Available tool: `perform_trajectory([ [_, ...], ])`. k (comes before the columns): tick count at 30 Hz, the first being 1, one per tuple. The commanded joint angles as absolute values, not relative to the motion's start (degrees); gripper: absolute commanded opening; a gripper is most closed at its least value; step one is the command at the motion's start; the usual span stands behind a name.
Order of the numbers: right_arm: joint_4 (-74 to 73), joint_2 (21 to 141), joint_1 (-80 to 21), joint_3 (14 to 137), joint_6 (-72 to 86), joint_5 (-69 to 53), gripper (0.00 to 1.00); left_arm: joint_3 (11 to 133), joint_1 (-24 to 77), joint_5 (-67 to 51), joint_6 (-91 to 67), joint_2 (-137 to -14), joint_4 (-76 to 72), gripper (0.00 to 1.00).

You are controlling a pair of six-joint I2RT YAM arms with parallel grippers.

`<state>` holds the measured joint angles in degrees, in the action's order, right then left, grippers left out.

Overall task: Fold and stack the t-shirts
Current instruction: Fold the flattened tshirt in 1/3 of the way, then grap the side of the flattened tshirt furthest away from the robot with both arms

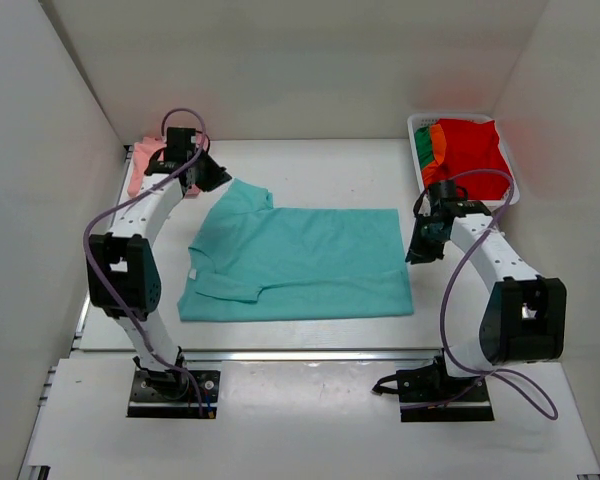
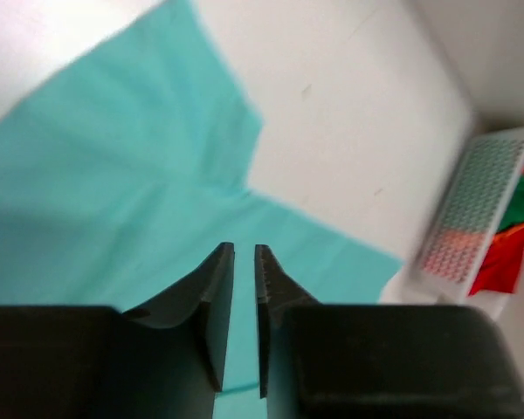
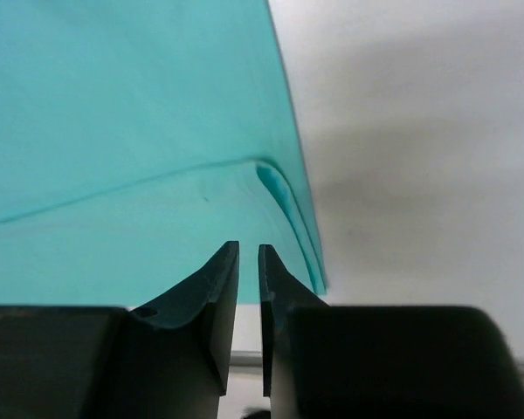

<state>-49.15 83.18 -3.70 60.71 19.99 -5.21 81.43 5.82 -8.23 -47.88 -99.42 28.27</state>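
Note:
A teal t-shirt [image 1: 295,262] lies flat on the table, its lower half folded up, one sleeve pointing to the back left. My left gripper [image 1: 218,178] hovers over that sleeve [image 2: 113,175], its jaws [image 2: 244,249] a narrow gap apart with teal cloth seen beyond them. My right gripper [image 1: 417,252] is at the shirt's right edge, above the folded hem [image 3: 284,196]; its jaws [image 3: 249,246] are slightly apart and hold nothing. A salmon pink t-shirt [image 1: 143,165] lies at the back left behind the left arm. Red [image 1: 475,150], orange [image 1: 437,140] and green [image 1: 425,152] t-shirts fill the basket.
The white plastic basket [image 1: 417,122] stands at the back right corner, and the left wrist view also shows this basket [image 2: 472,209]. White walls close in the table on the left, back and right. The table's front edge [image 1: 280,352] runs just below the teal shirt.

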Motion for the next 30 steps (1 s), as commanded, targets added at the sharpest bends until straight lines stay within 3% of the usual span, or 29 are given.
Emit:
perform_trajectory([
  [1, -43.35, 83.32, -3.35, 62.49, 23.10, -5.62, 0.13, 88.92, 5.54, -6.69, -45.36, -106.06, 28.65, 0.16],
  [2, -41.76, 83.76, -2.99, 62.93, 24.42, -6.23, 0.14, 91.64, 5.28, -5.90, -44.13, -107.30, 29.00, 0.11],
  [4, -39.03, 84.90, -2.81, 64.68, 25.83, -6.60, 0.15, 95.79, 4.84, -4.75, -42.72, -112.56, 29.79, 0.11],
  [7, -36.92, 88.14, -3.77, 67.84, 25.58, -5.90, 0.16, 103.51, 4.13, -1.59, -40.44, -118.28, 32.16, 0.27],
  [10, -36.21, 89.55, -4.22, 69.34, 24.70, -6.07, 0.16, 110.01, 4.13, -0.18, -38.24, -123.12, 34.70, 0.36],
  [15, -36.12, 91.75, -3.25, 69.79, 24.17, -6.42, 0.15, 116.53, 4.13, 3.16, -34.63, -130.15, 38.31, 0.43],
  [24, -35.95, 97.82, -2.46, 74.52, 23.03, -6.42, 0.18, 108.29, 4.57, 3.95, -32.79, -127.97, 37.09, 0.52],
  [30, -36.56, 103.26, -2.81, 81.73, 22.06, -6.24, 0.23, 109.95, 5.53, 4.49, -31.11, -131.04, 39.19, 0.58],
])
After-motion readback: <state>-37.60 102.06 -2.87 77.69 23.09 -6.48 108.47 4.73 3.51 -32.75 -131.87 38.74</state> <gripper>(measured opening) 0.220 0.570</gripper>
